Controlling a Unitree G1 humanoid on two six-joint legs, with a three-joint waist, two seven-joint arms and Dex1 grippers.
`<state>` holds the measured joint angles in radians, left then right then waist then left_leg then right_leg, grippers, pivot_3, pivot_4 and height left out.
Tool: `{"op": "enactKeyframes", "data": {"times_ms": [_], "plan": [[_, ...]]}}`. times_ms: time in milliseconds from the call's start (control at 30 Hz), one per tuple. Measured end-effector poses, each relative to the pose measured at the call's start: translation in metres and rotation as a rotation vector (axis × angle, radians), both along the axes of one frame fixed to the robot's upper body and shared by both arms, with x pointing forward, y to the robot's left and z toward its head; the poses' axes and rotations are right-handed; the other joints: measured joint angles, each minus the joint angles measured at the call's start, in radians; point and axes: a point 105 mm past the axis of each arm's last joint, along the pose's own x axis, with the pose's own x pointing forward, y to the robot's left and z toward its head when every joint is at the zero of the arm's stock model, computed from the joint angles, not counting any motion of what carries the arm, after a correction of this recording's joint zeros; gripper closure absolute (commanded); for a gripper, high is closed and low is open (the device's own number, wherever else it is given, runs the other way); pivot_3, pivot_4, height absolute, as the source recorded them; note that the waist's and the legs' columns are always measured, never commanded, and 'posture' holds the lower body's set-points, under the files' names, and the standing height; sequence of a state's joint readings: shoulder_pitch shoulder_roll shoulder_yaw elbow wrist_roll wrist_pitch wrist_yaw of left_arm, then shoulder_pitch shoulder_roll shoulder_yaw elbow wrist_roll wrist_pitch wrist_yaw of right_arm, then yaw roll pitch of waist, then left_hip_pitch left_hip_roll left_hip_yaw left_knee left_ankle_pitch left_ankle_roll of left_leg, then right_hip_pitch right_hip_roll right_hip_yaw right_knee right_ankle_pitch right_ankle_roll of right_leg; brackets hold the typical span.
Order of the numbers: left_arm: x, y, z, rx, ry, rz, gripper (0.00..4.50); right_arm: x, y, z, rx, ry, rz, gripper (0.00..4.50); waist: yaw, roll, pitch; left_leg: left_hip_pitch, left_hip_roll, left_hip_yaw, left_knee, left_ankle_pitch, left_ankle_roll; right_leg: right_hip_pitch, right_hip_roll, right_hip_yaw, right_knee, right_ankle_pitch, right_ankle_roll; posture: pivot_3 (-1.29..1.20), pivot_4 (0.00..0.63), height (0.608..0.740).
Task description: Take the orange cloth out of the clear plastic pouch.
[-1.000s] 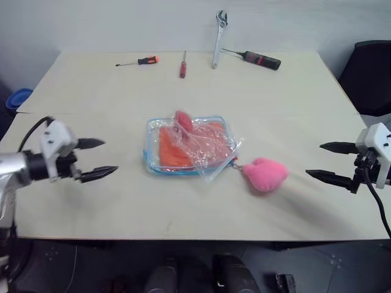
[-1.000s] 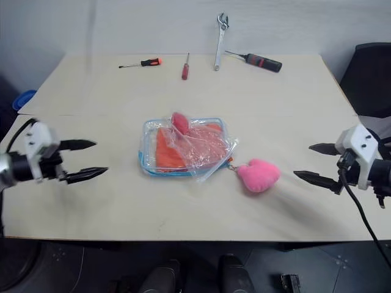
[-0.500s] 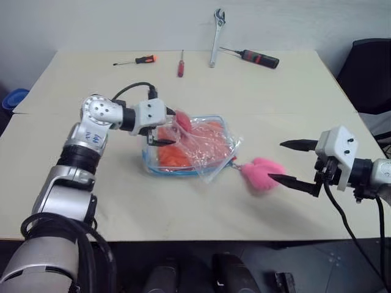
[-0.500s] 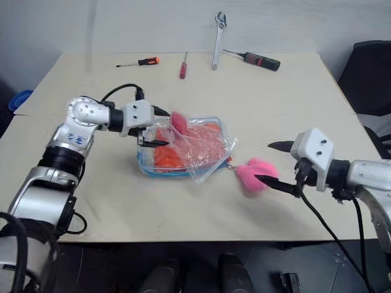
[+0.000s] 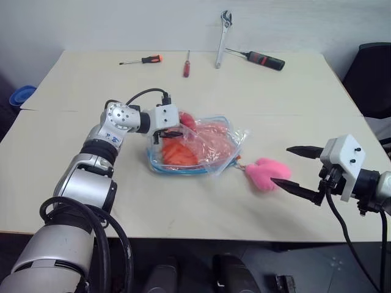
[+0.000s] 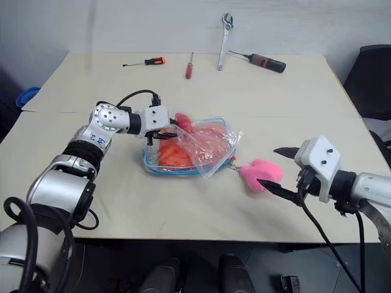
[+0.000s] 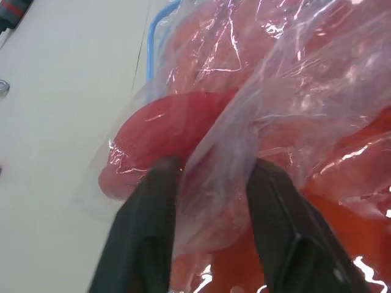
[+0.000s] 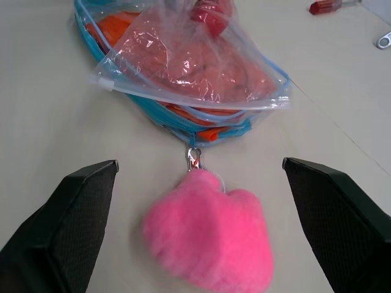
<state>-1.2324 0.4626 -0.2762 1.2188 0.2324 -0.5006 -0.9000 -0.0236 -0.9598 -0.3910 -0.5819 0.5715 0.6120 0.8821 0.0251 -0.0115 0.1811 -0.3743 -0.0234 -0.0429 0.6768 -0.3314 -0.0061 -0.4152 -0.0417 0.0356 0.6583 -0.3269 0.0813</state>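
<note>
A: Where is the orange cloth (image 5: 178,152)?
B: Inside the clear plastic pouch (image 5: 198,165), mid-table (image 5: 256,97), under a thin clear bag (image 8: 183,67) holding a red item (image 7: 165,125).
A: Left gripper (image 7: 211,177)?
B: At the pouch's left end, fingers pinching a fold of the thin bag by the red item; whether cloth is caught too, I cannot tell.
A: Right gripper (image 5: 297,168)?
B: Jaws wide apart, empty, just beside the pink plush heart (image 5: 264,173).
</note>
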Motion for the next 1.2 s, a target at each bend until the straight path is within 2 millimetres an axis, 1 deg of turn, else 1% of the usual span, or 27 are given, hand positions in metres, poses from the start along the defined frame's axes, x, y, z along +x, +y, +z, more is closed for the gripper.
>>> {"op": "enactKeyframes", "data": {"times_ms": [67,167,200,267,300,333,367,467,500,533,567,600,700,767,800,867,1000,1033,1067,1100,1200], "plan": [[0.001,0.002,0.003,-0.019,-0.005,0.009,4.2,0.001,0.001,0.002,0.0,-0.007,0.004,0.0,0.0,0.0,0.0,0.0,0.0,0.0,0.0,0.0,0.0,0.0,0.0,0.0,0.0,0.0,0.0,0.0,0.15,0.74],[0.003,0.013,0.017,-0.109,-0.019,0.054,4.2,0.005,0.005,0.005,0.006,-0.019,0.026,0.0,-0.006,-0.001,0.0,0.0,0.001,0.0,0.0,0.0,0.0,-0.001,0.001,0.0,0.001,0.0,0.0,0.0,0.15,0.74],[0.003,0.021,0.025,-0.15,-0.036,0.075,4.2,0.008,0.008,0.006,0.009,-0.021,0.041,0.0,-0.009,-0.001,0.001,0.0,0.001,0.0,0.0,0.0,0.0,-0.001,0.001,0.0,0.001,0.0,0.0,0.0,0.15,0.74],[0.003,0.042,0.038,-0.202,-0.072,0.125,4.2,0.01,0.013,0.007,0.009,-0.023,0.068,0.0,-0.017,-0.001,0.0,-0.001,0.001,0.0,0.0,0.0,0.0,-0.003,0.001,0.001,0.002,0.0,0.0,0.0,0.15,0.74],[0.001,0.056,0.044,-0.225,-0.096,0.162,4.2,0.011,0.016,0.007,0.01,-0.02,0.085,0.0,-0.023,-0.001,0.0,-0.001,0.001,0.0,-0.001,0.0,0.0,-0.003,0.001,0.001,0.002,0.0,0.0,0.0,0.15,0.74],[-0.002,0.075,0.048,-0.246,-0.123,0.212,4.2,0.013,0.019,0.007,0.012,-0.016,0.099,0.0,-0.028,-0.001,0.0,-0.001,0.001,0.0,-0.001,0.0,0.0,-0.003,0.001,0.001,0.002,0.0,0.0,0.0,0.15,0.74],[-0.005,0.087,0.05,-0.257,-0.136,0.245,4.2,0.014,0.019,0.006,0.015,-0.012,0.104,0.0,-0.029,-0.001,0.0,-0.001,0.001,0.0,-0.001,0.0,-0.001,-0.004,0.001,0.001,0.002,0.0,0.0,0.0,0.15,0.74],[-0.026,0.147,0.046,-0.256,-0.179,0.424,4.2,0.019,0.032,0.005,0.035,-0.002,0.167,0.0,-0.042,-0.001,0.0,-0.002,0.001,0.0,-0.002,0.0,-0.001,-0.008,0.001,0.002,0.004,0.0,0.0,0.0,0.15,0.74],[-0.034,0.164,0.043,-0.256,-0.182,0.48,4.2,0.02,0.034,0.003,0.038,0.006,0.18,0.0,-0.043,-0.001,0.0,-0.003,0.001,0.0,-0.003,0.0,-0.001,-0.009,0.0,0.002,0.004,0.0,0.0,0.0,0.15,0.74],[-0.047,0.189,0.039,-0.248,-0.186,0.568,4.2,0.021,0.038,0.0,0.035,0.018,0.199,0.0,-0.047,-0.001,0.0,-0.004,0.001,0.0,-0.002,0.0,-0.002,-0.011,-0.001,0.001,0.004,0.0,0.0,0.0,0.15,0.74],[-0.054,0.203,0.036,-0.248,-0.184,0.624,4.2,0.021,0.039,-0.001,0.033,0.025,0.209,0.0,-0.047,-0.001,0.0,-0.005,0.001,0.0,-0.002,0.0,-0.002,-0.011,-0.001,0.001,0.004,0.0,0.0,0.0,0.15,0.74],[-0.069,0.222,0.032,-0.234,-0.196,0.694,4.2,0.023,0.043,-0.001,0.038,0.025,0.234,0.0,-0.049,-0.001,0.0,-0.006,0.001,0.0,-0.002,0.0,-0.002,-0.012,-0.001,0.001,0.004,0.0,0.0,0.0,0.15,0.74],[-0.11,0.269,0.013,-0.195,-0.202,0.893,4.2,0.026,0.05,-0.004,0.044,0.038,0.285,0.0,-0.051,-0.001,0.0,-0.007,0.001,0.0,-0.002,-0.001,-0.001,-0.012,-0.002,0.001,0.003,0.0,0.0,0.0,0.15,0.74],[-0.132,0.292,0.002,-0.174,-0.207,1.009,4.2,0.028,0.053,-0.007,0.04,0.054,0.31,0.0,-0.048,-0.002,0.0,-0.007,0.001,0.0,-0.002,-0.002,0.001,-0.012,-0.003,0.0,0.002,0.0,0.0,0.0,0.15,0.74],[-0.146,0.304,-0.004,-0.149,-0.215,1.069,4.2,0.03,0.056,-0.007,0.043,0.056,0.326,0.0,-0.047,-0.002,0.0,-0.007,0.001,0.0,-0.001,-0.002,0.001,-0.012,-0.003,0.0,0.001,0.0,0.0,0.0,0.15,0.74],[-0.163,0.315,-0.01,-0.119,-0.218,1.134,4.2,0.034,0.058,-0.009,0.054,0.068,0.341,0.0,-0.034,-0.003,-0.001,-0.008,0.0,0.0,-0.001,-0.003,0.002,-0.012,-0.004,0.0,0.0,0.0,0.0,0.0,0.15,0.74],[-0.184,0.319,-0.021,-0.102,-0.212,1.192,4.2,0.04,0.062,-0.009,0.036,0.068,0.375,0.0,-0.022,-0.003,-0.001,-0.008,0.0,0.0,0.0,-0.004,0.005,-0.012,-0.005,0.0,0.0,0.0,0.0,0.0,0.15,0.74],[-0.189,0.32,-0.024,-0.11,-0.202,1.207,3.82,0.041,0.062,-0.009,0.032,0.07,0.381,0.0,-0.022,-0.003,-0.001,-0.008,0.0,-0.001,0.0,-0.004,0.005,-0.012,-0.005,-0.001,0.0,0.0,-0.001,0.0,0.15,0.74],[-0.193,0.319,-0.027,-0.113,-0.193,1.213,3.63,0.043,0.061,-0.009,0.033,0.075,0.384,0.0,-0.023,-0.004,-0.001,-0.008,0.0,-0.001,0.0,-0.004,0.005,-0.012,-0.004,-0.001,0.0,0.0,-0.001,0.0,0.15,0.74],[-0.197,0.318,-0.027,-0.114,-0.187,1.214,3.33,0.044,0.062,-0.009,0.032,0.076,0.388,0.0,-0.025,-0.004,-0.001,-0.008,0.0,-0.001,0.0,-0.004,0.004,-0.012,-0.004,0.0,-0.001,0.0,-0.001,0.0,0.15,0.74],[-0.203,0.314,-0.022,-0.118,-0.194,1.201,2.41,0.047,0.062,-0.011,0.033,0.082,0.395,0.0,-0.027,-0.004,-0.001,-0.008,0.0,-0.001,0.0,-0.004,0.004,-0.012,-0.004,0.0,0.0,0.0,-0.001,0.0,0.15,0.74]]}}
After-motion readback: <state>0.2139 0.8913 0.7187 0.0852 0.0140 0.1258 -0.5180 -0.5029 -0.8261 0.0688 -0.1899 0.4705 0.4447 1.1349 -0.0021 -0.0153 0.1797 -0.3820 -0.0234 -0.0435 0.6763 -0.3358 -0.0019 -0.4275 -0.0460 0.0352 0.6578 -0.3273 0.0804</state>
